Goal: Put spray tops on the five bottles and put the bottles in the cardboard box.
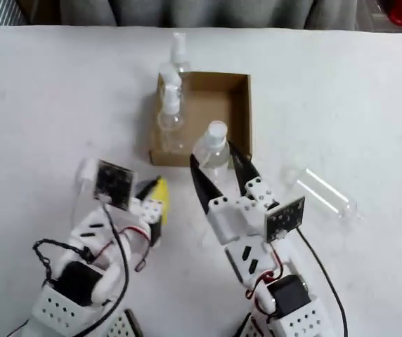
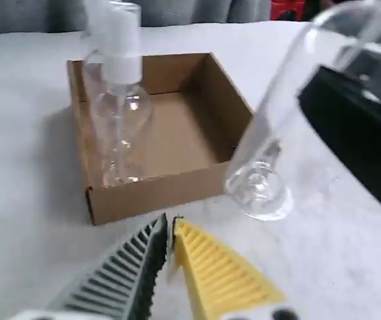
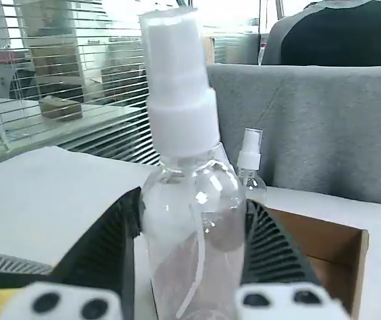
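The cardboard box (image 1: pixel 218 91) (image 2: pixel 177 133) stands open at mid table. Two clear bottles with white spray tops (image 1: pixel 170 112) (image 2: pixel 118 93) stand along one inner wall. Another topped bottle (image 1: pixel 178 53) (image 3: pixel 251 167) stands just behind the box. My right gripper (image 1: pixel 214 158) (image 3: pixel 192 207) is shut on a topped bottle (image 1: pixel 216 133) (image 3: pixel 180 120) (image 2: pixel 264 153), held tilted at the box's near wall, base near the table. Beside the box's near corner, my left gripper (image 1: pixel 155 193) (image 2: pixel 170 233) is shut, its grey and yellow fingers pressed together on nothing.
A clear bottle (image 1: pixel 324 191) lies on its side on the white table (image 1: pixel 60 105), to the right of the right arm. The box's (image 3: pixel 324 247) right half holds nothing. A grey partition runs along the table's far edge.
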Controlling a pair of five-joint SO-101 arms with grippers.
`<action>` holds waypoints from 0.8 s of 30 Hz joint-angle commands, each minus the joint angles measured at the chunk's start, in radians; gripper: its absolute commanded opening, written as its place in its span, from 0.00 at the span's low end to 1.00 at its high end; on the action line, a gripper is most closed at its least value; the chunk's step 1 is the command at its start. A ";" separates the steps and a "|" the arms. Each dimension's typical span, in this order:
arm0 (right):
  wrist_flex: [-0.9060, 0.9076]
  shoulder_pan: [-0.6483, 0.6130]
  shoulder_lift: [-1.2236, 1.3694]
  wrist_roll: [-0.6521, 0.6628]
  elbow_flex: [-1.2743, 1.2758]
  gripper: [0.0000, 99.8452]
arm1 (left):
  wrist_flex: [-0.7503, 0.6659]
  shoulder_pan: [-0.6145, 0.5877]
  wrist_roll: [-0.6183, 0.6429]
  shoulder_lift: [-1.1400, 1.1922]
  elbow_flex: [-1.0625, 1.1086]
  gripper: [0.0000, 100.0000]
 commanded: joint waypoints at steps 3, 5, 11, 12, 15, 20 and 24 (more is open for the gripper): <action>-0.019 0.010 -0.005 -0.023 -0.017 0.01 | -0.002 0.171 -0.043 -0.016 0.003 0.02; -0.019 0.005 -0.005 -0.023 -0.017 0.01 | -0.008 0.229 -0.048 -0.016 0.025 0.02; -0.018 0.001 -0.005 -0.025 -0.015 0.01 | -0.035 0.326 -0.049 -0.016 0.061 0.02; -0.018 0.001 -0.005 -0.025 -0.015 0.01 | -0.058 0.326 -0.049 -0.016 0.071 0.02; -0.007 -0.036 -0.005 -0.057 -0.015 0.01 | -0.198 0.315 -0.049 -0.016 0.123 0.02; 0.047 -0.111 -0.005 -0.060 -0.017 0.01 | -0.425 0.223 -0.049 -0.010 0.207 0.02; 0.048 -0.116 -0.005 -0.060 -0.017 0.01 | -0.437 0.163 -0.049 -0.010 0.195 0.02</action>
